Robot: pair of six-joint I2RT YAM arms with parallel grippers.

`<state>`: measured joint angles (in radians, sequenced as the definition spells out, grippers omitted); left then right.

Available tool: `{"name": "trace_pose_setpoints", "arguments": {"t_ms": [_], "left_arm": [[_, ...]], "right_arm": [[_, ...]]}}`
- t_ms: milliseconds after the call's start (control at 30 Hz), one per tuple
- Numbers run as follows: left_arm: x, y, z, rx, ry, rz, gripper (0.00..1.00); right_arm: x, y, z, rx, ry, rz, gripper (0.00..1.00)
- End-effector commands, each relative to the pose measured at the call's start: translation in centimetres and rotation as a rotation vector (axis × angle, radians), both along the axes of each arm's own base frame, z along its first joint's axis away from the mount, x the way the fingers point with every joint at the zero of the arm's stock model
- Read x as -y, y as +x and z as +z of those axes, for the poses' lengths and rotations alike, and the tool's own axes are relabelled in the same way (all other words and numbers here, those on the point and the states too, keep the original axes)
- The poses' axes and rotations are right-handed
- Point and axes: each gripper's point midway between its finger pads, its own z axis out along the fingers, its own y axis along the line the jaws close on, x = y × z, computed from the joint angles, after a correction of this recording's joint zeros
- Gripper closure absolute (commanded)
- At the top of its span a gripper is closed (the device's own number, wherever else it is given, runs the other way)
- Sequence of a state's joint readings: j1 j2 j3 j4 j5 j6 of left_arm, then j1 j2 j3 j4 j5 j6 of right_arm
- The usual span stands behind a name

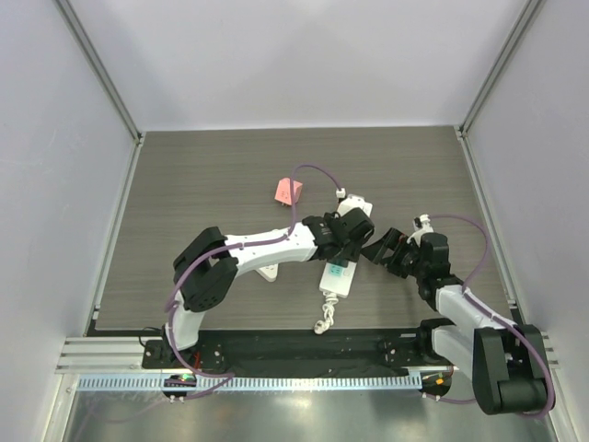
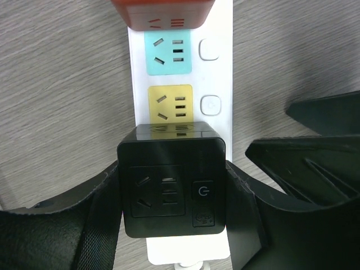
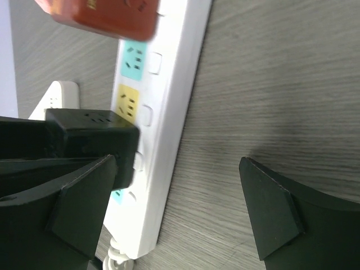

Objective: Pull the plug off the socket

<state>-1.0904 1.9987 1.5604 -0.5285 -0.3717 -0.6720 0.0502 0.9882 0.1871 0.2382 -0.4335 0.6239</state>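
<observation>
Left tool [image 2: 171, 194] clamped on black plug [image 2: 169, 163]; right tool [image 3: 177, 208] apart, low astride white socket [image 2: 222, 79].

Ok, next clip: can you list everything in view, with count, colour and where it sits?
power strip: one, white, yellow and blue outlet faces showing, lying mid-table.
cord: one, white, knotted, at the strip's end nearest the arm bases.
black plug: one, black cube, on the strip next to the yellow face.
red adapter: one, red-orange, at the strip's far end, past the blue face.
pink block: one, pink, on the table left of the strip's far end.
white piece: one, white, on the table under the left arm.
table: one, grey wood grain.
left gripper: black, clamped on the plug's sides.
right gripper: black, open, straddling the strip's edge.
</observation>
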Motion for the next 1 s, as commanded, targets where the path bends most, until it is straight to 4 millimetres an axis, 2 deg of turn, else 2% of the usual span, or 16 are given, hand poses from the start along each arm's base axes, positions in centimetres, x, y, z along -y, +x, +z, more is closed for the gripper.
{"name": "trace_pose_setpoints", "arguments": {"t_ms": [0, 33, 167, 200, 333, 567, 800, 967], "left_arm": [[1.1, -0.5, 2.2, -0.013, -0.127, -0.020, 1.00], [1.0, -0.7, 3.4, -0.002, -0.164, -0.021, 1.00], [1.2, -1.4, 4.1, -0.004, -0.252, -0.025, 1.00], [1.6, -1.4, 4.8, 0.005, -0.292, -0.031, 1.00], [1.1, -1.9, 4.6, -0.018, -0.298, -0.013, 1.00], [1.3, -2.1, 6.5, 0.007, -0.377, -0.025, 1.00], [3.3, -2.6, 8.0, -0.013, -0.524, -0.048, 1.00], [4.5, -2.7, 9.0, -0.027, -0.565, -0.070, 1.00]], "right_arm": [[-0.2, 1.3, 1.1, 0.032, 0.000, 0.023, 0.04], [-0.2, 1.3, 1.0, 0.026, -0.001, 0.019, 0.04], [-0.4, 1.6, 1.4, 0.032, 0.035, -0.002, 0.04], [-0.4, 1.7, 1.4, 0.033, 0.041, -0.006, 0.04], [-0.3, 2.4, 1.2, 0.041, 0.058, -0.027, 0.06], [-1.2, 2.3, 0.2, 0.011, 0.106, 0.004, 0.10], [-1.5, 2.0, 0.1, 0.017, 0.111, 0.030, 0.12], [-1.6, 1.9, 0.4, 0.029, 0.114, 0.041, 0.12]]}}
